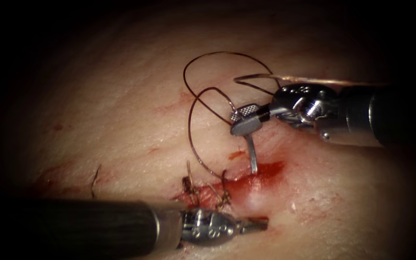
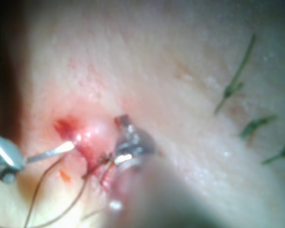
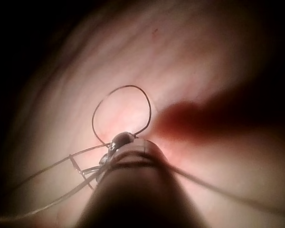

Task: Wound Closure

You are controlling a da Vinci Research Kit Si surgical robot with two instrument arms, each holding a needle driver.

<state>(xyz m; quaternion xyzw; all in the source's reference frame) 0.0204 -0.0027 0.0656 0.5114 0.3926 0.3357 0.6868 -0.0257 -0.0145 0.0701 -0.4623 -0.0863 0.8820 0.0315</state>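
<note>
The curved needle (image 1: 252,154) stands up out of the red, open part of the cut (image 1: 246,185), its lower end in the tissue (image 1: 121,106). Its upper end meets my right tool (image 1: 237,123), whose jaws are apart around it, one ridged inner face showing. In the left wrist view the needle (image 2: 50,152) runs from the right tool (image 2: 2,159) to the wound. Dark thread (image 1: 217,53) curls in loops above the cut and comes down to a stitch. My left tool (image 1: 258,224) lies just below the cut, shut, with nothing seen in it.
Knotted stitches (image 1: 188,188) with short ends close the cut's left part. Red fluid (image 1: 266,171) pools around the needle's entry. A cut thread end (image 1: 95,179) lies further left. The thread loop (image 3: 122,87) rises ahead of the right tool's tip. Short dark strands (image 2: 235,85) lie on the tissue.
</note>
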